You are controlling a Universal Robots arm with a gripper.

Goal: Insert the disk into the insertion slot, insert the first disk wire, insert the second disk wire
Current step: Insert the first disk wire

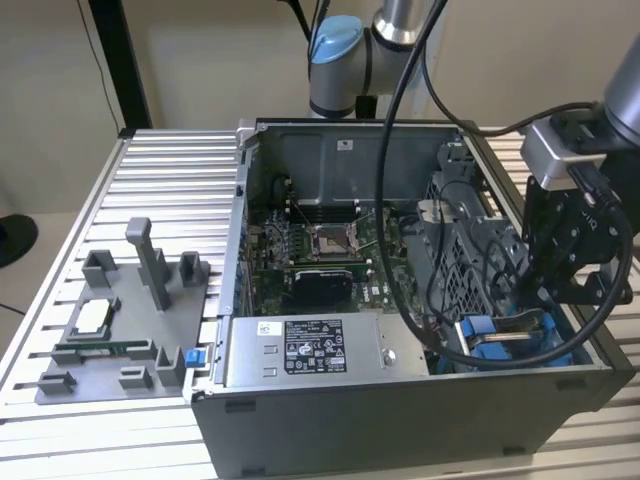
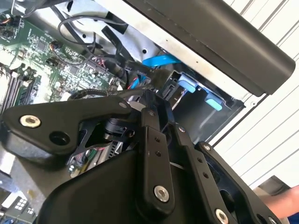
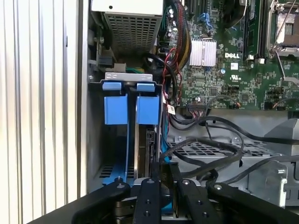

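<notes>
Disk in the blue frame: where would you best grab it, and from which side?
Probably by its exposed narrow edge, coming in through the open side of the case. The disk stands on edge in the insertion slot, whose walls cover its broad faces, leaving that edge and the blue tabs free.

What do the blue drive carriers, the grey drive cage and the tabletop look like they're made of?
Blue drive carriers: probably moulded plastic, given the even bright colour and smooth tabs.
Drive cage: apparently sheet metal, dull grey, with punched holes and folded edges.
Tabletop: likely extruded aluminium, pale silver ribbed slats with a satin sheen.
</notes>
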